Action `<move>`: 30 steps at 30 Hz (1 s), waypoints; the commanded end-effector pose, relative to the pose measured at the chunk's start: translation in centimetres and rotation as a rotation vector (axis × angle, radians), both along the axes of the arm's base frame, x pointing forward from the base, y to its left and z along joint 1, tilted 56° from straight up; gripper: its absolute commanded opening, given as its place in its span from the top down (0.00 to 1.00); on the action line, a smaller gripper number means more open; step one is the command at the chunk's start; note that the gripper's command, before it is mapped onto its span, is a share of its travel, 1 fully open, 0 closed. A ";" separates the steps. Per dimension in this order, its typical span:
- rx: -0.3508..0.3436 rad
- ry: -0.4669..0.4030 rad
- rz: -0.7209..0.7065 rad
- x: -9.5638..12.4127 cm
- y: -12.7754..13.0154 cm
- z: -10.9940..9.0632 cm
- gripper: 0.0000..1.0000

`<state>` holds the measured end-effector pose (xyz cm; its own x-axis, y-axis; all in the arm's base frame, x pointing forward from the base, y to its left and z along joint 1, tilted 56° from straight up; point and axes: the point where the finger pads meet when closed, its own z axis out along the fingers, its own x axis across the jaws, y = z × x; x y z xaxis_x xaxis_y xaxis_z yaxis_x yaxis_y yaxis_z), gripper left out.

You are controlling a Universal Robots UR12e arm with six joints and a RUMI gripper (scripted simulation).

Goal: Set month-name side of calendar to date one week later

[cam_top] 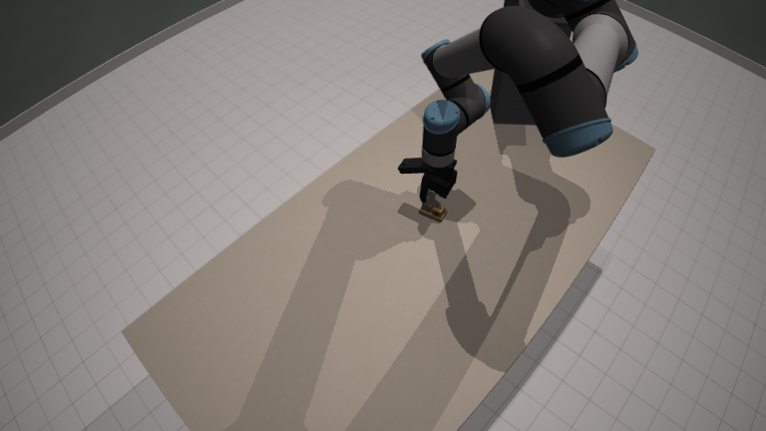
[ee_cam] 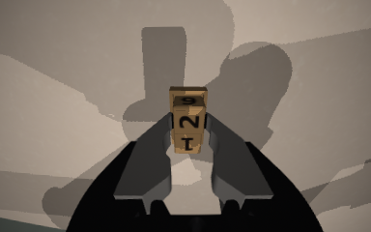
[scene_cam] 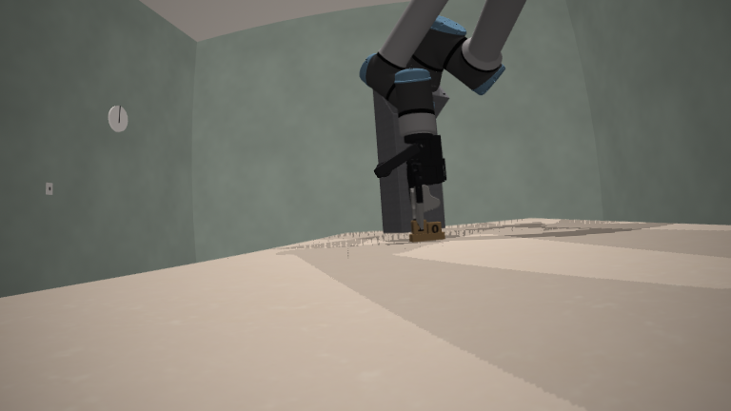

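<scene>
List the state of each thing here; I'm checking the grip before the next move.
gripper: shut on the held cube.
held cube: between the fingers, 2 on top, about level with the other cube in the tray.
other cube: free, in the tray, 0 toward the exterior camera.
tray: flat on the table, under both cubes.

Bare test room: green walls (scene_cam: pixel 280 131) behind the gripper (scene_cam: pixel 417 207), grey tiled floor (cam_top: pixel 169 121) around a tan worktop (cam_top: pixel 236 313), round wall clock (scene_cam: pixel 118 118) far to its side
</scene>
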<state>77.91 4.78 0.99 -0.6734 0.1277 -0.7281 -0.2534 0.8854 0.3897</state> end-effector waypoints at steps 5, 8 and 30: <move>0.000 0.000 0.000 0.2 0.1 -0.2 0.89; 0.000 0.000 0.000 0.3 0.2 -0.2 0.89; 0.000 0.000 0.000 0.5 0.3 -0.4 0.89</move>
